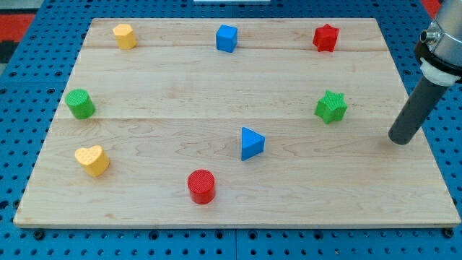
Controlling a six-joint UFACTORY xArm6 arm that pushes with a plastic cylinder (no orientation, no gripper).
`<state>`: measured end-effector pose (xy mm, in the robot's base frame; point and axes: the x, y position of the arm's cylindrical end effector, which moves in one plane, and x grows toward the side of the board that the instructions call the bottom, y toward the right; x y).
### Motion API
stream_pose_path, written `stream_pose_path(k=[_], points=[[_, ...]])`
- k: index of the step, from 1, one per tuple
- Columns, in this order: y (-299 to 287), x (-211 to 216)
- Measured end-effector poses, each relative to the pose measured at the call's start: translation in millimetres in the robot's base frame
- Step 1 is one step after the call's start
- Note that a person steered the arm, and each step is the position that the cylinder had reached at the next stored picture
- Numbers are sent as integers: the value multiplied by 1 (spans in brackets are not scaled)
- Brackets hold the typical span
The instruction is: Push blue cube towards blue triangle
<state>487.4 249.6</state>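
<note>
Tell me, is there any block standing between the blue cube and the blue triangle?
No. The board between the blue cube and the blue triangle holds no block. My tip is far off at the view's right, beyond the green star.

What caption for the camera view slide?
My tip rests at the view's right, far from the blue cube and blue triangle.

The bench held 8 blocks: 2 blue, a cube and a triangle; 2 red, a star and a cylinder; 2 green, a cylinder and a star; 2 yellow, 1 a heart, 1 of unclear shape.
</note>
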Motion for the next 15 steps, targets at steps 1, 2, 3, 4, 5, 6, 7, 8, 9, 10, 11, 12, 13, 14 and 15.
stream_pose_path(k=[1, 2, 3, 4, 5, 6, 7, 8, 9, 10, 11, 12, 13, 14, 15], points=[[0, 0], [2, 0], [7, 1], [47, 3], [53, 3], [52, 3], [64, -5], [96, -32], [72, -37], [23, -45], [18, -45], [18, -45], [18, -36], [18, -32], [15, -31]])
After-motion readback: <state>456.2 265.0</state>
